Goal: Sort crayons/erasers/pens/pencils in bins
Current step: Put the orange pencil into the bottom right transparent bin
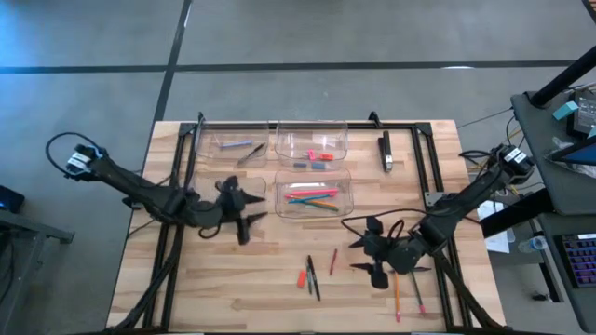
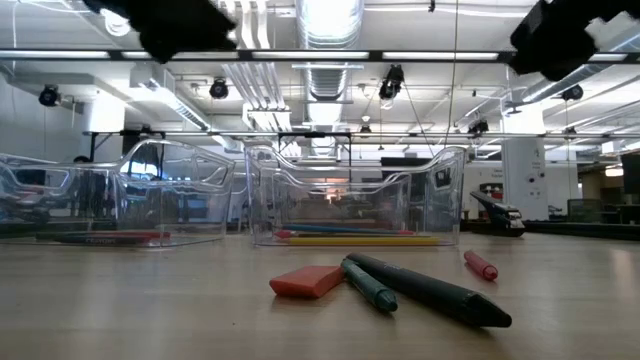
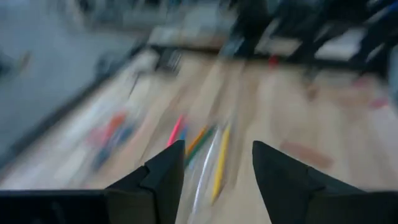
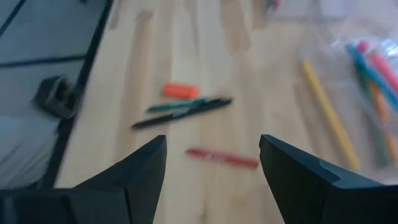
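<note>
The left pincer (image 1: pixel 244 207) hangs above the surface just left of the near-middle bin (image 1: pixel 313 193), its fingers (image 3: pixel 165 180) parted with nothing between them. That bin holds the pencils (image 1: pixel 312 198), yellow, pink, green and blue. The right pincer (image 1: pixel 372 251) hovers near the right side, jaws wide and empty. Left of it, well apart, an orange eraser (image 1: pixel 302 277), a black pen, a dark green crayon and a red crayon (image 1: pixel 332 261) lie loose on the wood; two more pencils (image 1: pixel 406 299) lie nearer, by the right rail.

The far-middle bin (image 1: pixel 311 142) holds erasers; the far-left bin (image 1: pixel 237 146) holds pens.

The surface (image 1: pixel 251 288) is pale wood planks inside a black frame. Beyond it runs a grey floor, and the room has ceiling ducts and lights.
</note>
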Controlling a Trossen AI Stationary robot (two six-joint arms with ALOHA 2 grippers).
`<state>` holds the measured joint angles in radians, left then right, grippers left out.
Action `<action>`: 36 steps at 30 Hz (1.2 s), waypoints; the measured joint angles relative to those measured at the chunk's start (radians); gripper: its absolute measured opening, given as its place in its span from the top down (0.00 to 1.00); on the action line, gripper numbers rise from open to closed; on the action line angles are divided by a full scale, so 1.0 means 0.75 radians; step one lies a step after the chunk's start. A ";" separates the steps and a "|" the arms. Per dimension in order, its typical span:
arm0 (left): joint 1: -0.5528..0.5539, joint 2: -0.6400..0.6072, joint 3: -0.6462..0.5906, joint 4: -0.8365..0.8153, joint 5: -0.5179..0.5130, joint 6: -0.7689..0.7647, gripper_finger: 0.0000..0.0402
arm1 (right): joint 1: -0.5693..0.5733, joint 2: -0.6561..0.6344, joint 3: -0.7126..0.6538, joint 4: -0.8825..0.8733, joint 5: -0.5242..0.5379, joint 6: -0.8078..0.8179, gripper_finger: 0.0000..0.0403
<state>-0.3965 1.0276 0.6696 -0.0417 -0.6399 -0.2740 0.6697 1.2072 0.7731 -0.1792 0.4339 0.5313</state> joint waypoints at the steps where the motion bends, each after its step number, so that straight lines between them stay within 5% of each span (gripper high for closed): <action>1: -0.007 0.030 -0.029 0.170 0.001 0.086 0.57 | 0.011 -0.001 0.020 -0.043 -0.027 0.013 0.39; 6: -0.012 0.232 -0.133 0.806 0.002 0.323 0.57 | 0.058 0.001 0.133 -0.303 -0.161 0.205 0.39; 10: -0.012 0.394 -0.131 1.045 0.002 0.378 0.57 | 0.087 0.005 0.188 -0.528 -0.332 0.468 0.39; 21: -0.015 0.475 -0.090 1.094 0.007 0.409 0.57 | 0.349 0.038 0.182 -0.740 -0.393 1.160 0.39; 36: -0.015 0.473 -0.088 1.093 0.012 0.369 0.57 | 0.486 0.398 0.182 -0.716 -0.417 1.648 0.39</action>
<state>-0.4080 1.3823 0.6037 0.7781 -0.6312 0.0027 1.0344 1.5054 0.9096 -0.7162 0.1215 1.7676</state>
